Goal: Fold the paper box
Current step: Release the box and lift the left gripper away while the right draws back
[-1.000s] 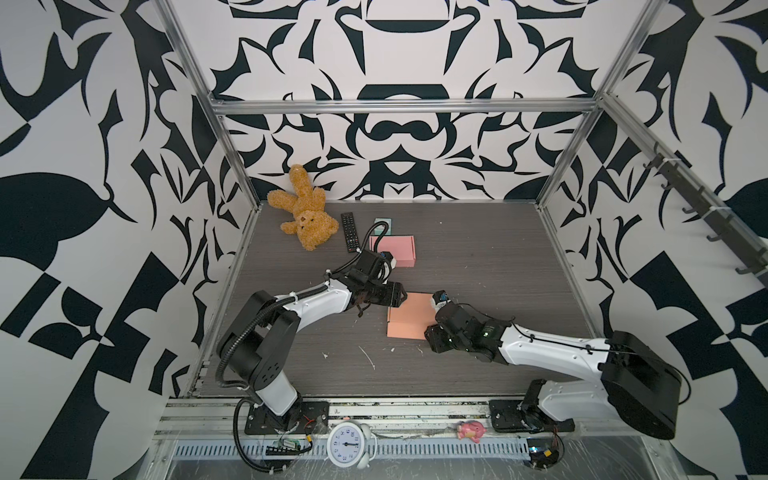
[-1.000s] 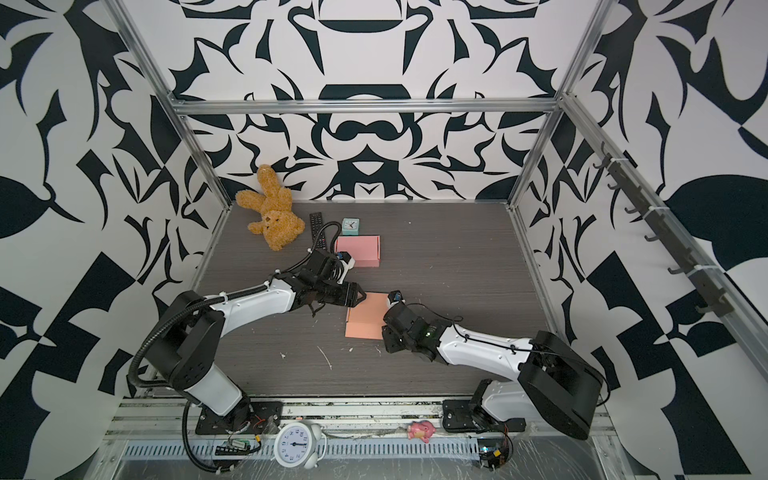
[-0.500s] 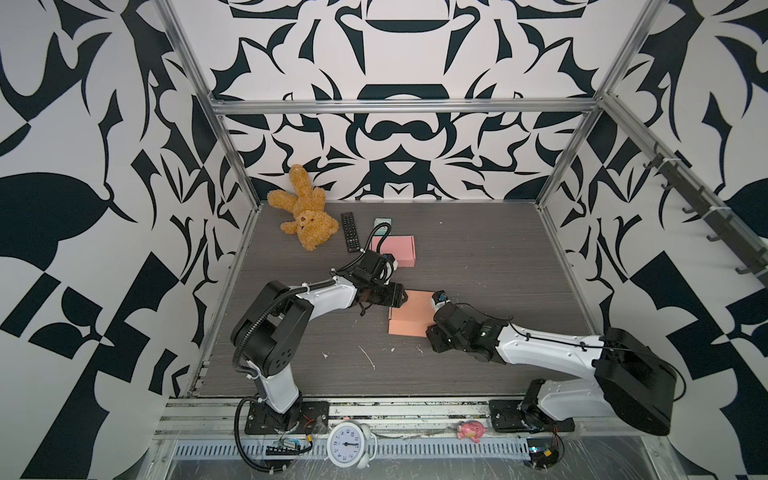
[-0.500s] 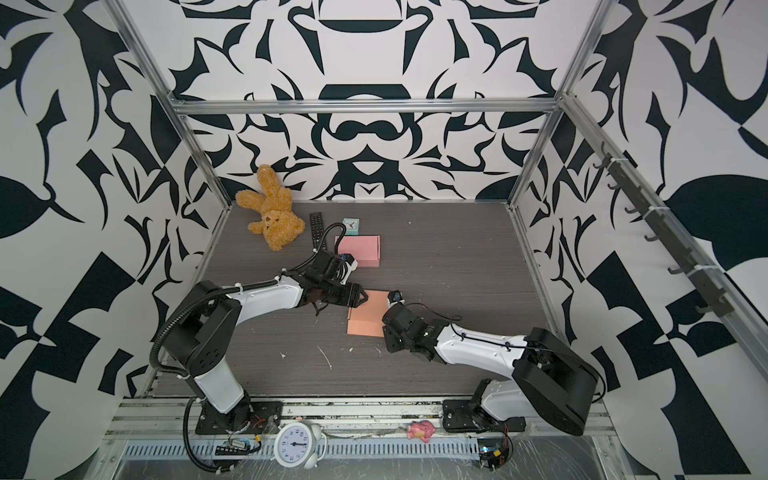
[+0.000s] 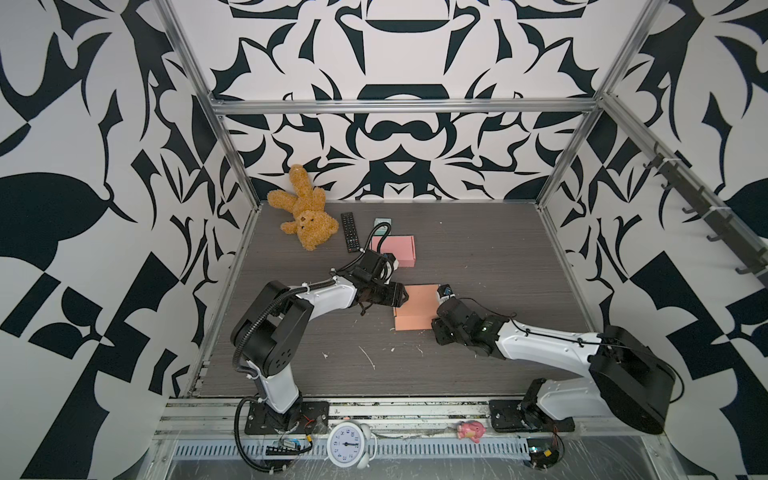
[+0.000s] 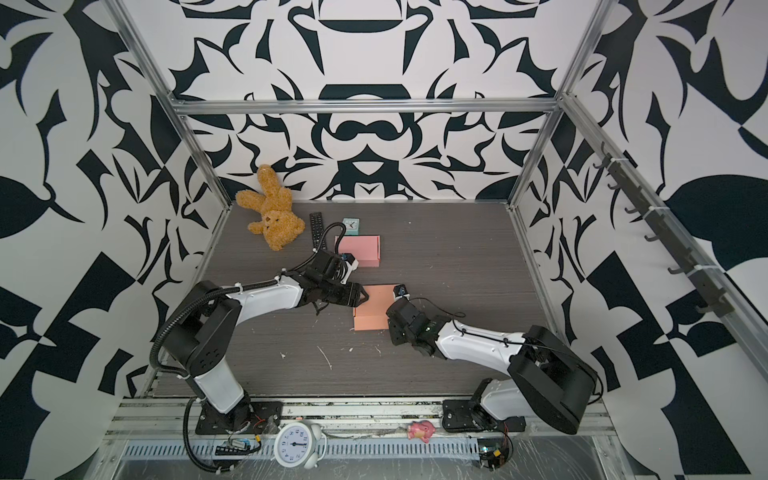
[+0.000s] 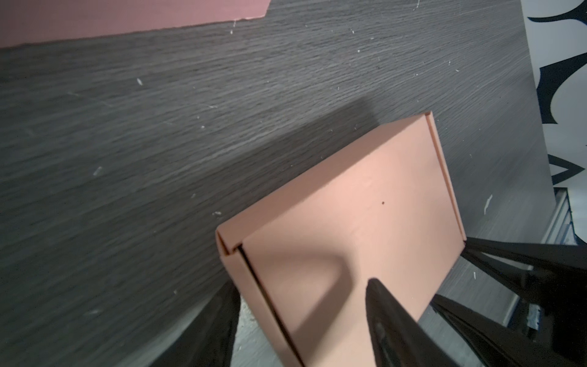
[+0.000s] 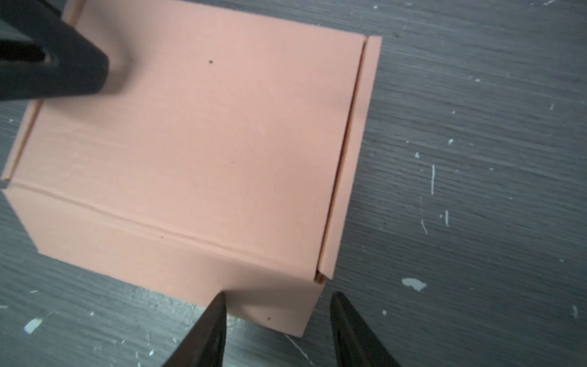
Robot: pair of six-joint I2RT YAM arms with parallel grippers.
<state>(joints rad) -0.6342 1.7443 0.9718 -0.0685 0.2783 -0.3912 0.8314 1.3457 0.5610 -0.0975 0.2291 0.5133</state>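
Observation:
A salmon paper box (image 5: 415,307) (image 6: 374,309) stands at the middle of the floor with its lid down. In the right wrist view a side flap (image 8: 352,152) of the box (image 8: 206,143) lies outside the lid's edge. My left gripper (image 5: 401,296) (image 7: 298,295) is open at the box's left edge. One of its fingers (image 7: 381,305) is over the lid and its other is beside the side wall. My right gripper (image 5: 437,323) (image 8: 279,302) is open, and the box's near right corner sits between its tips without being pinched.
A second, pink box (image 5: 397,249) lies behind the left arm. A remote (image 5: 349,232), a small teal clock (image 6: 351,225) and a teddy bear (image 5: 305,212) sit at the back left. Paper scraps (image 5: 368,357) dot the near floor. A white alarm clock (image 5: 349,444) and a pink toy (image 5: 469,430) rest on the front rail.
The left arm's rear links have swung a little toward the box while its gripper stayed at the box's left edge. The right arm and the box have moved a little toward the back and slightly right.

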